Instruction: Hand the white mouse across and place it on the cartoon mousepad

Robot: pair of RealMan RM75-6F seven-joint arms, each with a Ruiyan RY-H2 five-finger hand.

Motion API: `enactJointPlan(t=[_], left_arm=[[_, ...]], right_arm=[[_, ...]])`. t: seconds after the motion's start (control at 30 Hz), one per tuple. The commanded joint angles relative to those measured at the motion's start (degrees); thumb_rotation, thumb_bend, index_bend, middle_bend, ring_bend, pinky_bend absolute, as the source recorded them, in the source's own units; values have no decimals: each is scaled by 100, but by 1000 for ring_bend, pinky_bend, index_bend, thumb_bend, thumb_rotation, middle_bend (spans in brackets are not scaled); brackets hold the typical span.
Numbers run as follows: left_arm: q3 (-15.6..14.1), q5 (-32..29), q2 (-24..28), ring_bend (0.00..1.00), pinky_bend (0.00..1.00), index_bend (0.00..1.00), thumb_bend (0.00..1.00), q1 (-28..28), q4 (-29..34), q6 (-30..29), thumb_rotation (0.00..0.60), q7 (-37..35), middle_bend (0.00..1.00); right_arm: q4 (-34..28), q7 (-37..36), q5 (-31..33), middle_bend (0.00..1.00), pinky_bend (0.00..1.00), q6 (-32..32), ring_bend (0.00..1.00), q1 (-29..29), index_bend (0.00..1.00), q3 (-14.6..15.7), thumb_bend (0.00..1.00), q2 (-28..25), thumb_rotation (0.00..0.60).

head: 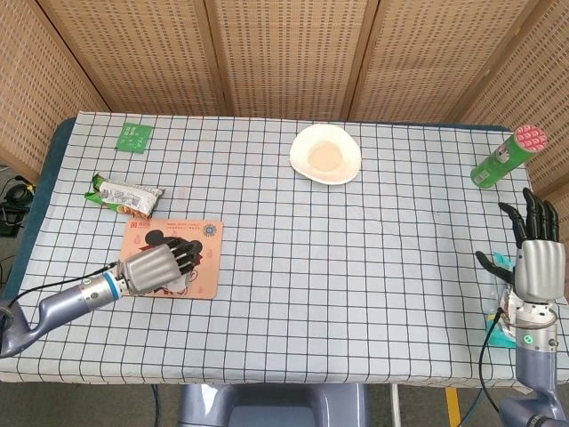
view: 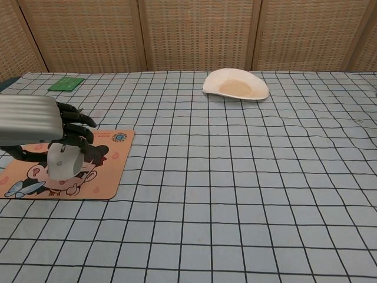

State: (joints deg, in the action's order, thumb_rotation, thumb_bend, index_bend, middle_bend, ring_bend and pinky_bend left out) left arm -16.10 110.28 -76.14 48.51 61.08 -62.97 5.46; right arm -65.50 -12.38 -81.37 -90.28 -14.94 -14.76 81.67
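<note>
- The left robot hand [view: 35,121] grasps the white mouse [view: 63,160] from above, dark fingers curled over its smooth, rounded plastic shell, and carries it over the cartoon mousepad [view: 109,177] at the near left of the worktop [view: 247,194]. From the chest view the mouse appears to sit low over the printed face; whether it touches the pad I cannot tell.
- The right robot hand [head: 536,258] stands upright at the near right edge, fingers spread, grasping nothing, and stays idle while the placing step is in hand.
- Next move, as I judge it: settle the mouse flat on the pad, then release the fingers and lift the hand straight up so the slick shell does not slide.
- The mousepad is a thin, flat orange rectangle with rounded corners, printed with a winking dark-haired girl.
- The worktop wears a pale cloth gridded in dark lines, faintly rippled at the right.
- Farther back lie a shallow, glossy white dish [head: 325,154], a crinkled snack wrapper [head: 124,196], a flat green packet [head: 134,136] and a green cylinder [head: 505,157] standing upright at far right.
</note>
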Motion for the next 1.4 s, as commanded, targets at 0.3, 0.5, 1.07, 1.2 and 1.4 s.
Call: enactJointPlan(t=[0.3, 0.5, 1.07, 1.2, 1.4], left_arm=[[-143, 207, -485, 104, 226, 429, 446, -253, -1152, -218, 600, -406, 209], [-149, 311, -788, 93, 215, 401, 446, -203, -1608, -148, 600, -309, 173], [-28, 295, -1175, 0, 2, 0, 341, -158, -2216, -439, 600, -379, 0], [28, 224, -936, 0, 0, 0, 330, -227, -2225, -746, 600, -449, 0], [314, -161, -720, 0, 0, 0, 321, -460, -1961, -1079, 600, -555, 0]], right_arm=[[27, -14, 8, 67, 48, 9, 0, -3, 234, -11, 119, 7, 600], [23, -97, 36, 67, 43, 16, 0, 4, 234, -41, 119, -18, 600], [28, -113, 22, 65, 28, 8, 0, 7, 234, -41, 119, -21, 600], [19, -123, -2, 65, 28, -10, 0, 7, 234, -31, 118, -15, 600], [-11, -123, -35, 64, 26, -16, 0, 13, 234, -8, 119, -34, 600]])
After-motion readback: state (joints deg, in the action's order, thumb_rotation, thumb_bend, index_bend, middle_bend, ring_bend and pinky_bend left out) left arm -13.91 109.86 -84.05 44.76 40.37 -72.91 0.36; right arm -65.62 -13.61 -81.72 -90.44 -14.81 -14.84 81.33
